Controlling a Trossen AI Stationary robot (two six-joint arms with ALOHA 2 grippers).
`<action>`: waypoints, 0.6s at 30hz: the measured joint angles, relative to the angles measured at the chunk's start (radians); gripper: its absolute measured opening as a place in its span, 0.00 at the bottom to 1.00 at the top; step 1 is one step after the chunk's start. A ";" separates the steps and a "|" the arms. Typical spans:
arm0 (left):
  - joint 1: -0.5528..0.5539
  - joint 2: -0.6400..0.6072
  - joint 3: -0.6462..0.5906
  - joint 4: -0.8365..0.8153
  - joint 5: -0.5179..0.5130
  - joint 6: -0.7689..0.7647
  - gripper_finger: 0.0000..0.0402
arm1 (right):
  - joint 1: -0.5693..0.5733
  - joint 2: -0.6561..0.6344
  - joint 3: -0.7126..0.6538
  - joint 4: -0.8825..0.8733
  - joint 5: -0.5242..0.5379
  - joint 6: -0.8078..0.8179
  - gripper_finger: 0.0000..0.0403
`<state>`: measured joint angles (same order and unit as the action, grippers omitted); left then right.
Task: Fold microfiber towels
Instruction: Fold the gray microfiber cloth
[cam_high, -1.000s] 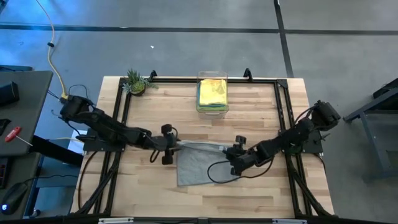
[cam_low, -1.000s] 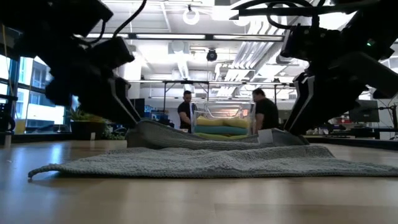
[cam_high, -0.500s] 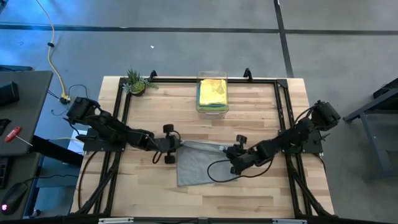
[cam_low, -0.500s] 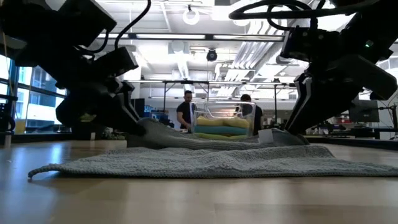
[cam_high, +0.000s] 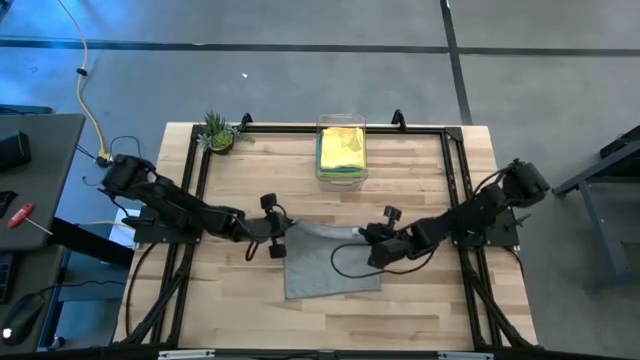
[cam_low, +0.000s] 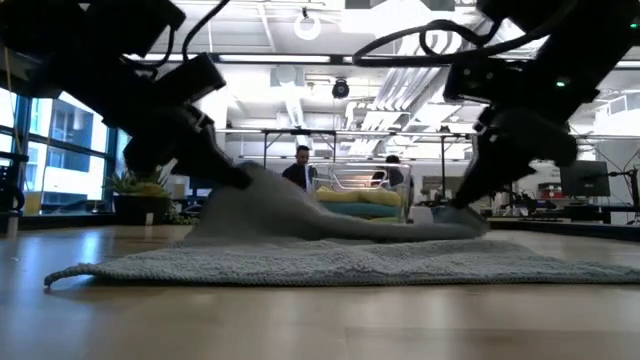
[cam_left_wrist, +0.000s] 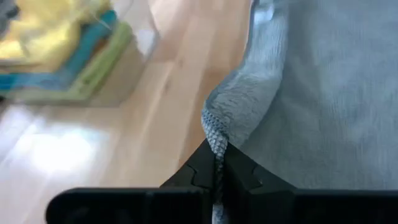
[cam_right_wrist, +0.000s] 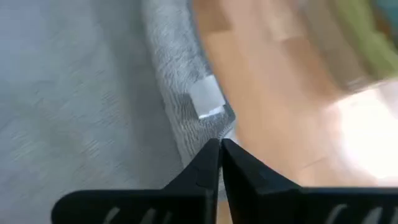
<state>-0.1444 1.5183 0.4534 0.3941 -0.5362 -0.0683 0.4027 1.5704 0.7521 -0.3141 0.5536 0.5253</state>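
Grey towel lies spread on the worktop, near the middle and toward the front edge; its two far corners are each pinched and drawn up off the wood. From above, the left end effector sits at the far left corner and the right end effector at the far right one; the low view alone shows the lift, the cloth rising in a slope toward the left grip and a lower ridge toward the right. Only the left wrist view shows the stitched hem clamped between fully closed fingers; only the right wrist view shows a white label at the corner beside its own closed fingers, which nip the towel's edge. One bin stands at the far middle of the worktop, holding a stack of towels with yellow on top; the left wrist view shows yellow, teal and green layers there, so at least three, plus the grey one out; one small plant is at the far left corner; two people show in the room behind. Against a second ago, both end effectors have gone from open to closed, and the far edge, then already a low ridge, is slightly higher at the left.
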 joint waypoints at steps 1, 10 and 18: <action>0.001 -0.008 0.001 0.006 -0.008 0.000 0.01 | -0.005 -0.006 0.000 -0.001 0.018 -0.004 0.01; 0.007 -0.091 0.000 -0.032 -0.049 -0.007 0.00 | -0.016 -0.078 0.000 -0.023 0.181 -0.037 0.00; -0.103 -0.099 0.001 -0.031 -0.047 0.036 0.00 | 0.084 -0.092 0.000 -0.025 0.195 -0.007 0.00</action>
<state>-0.2476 1.4193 0.4541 0.3627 -0.5832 -0.0324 0.4862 1.4780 0.7525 -0.3389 0.7487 0.5182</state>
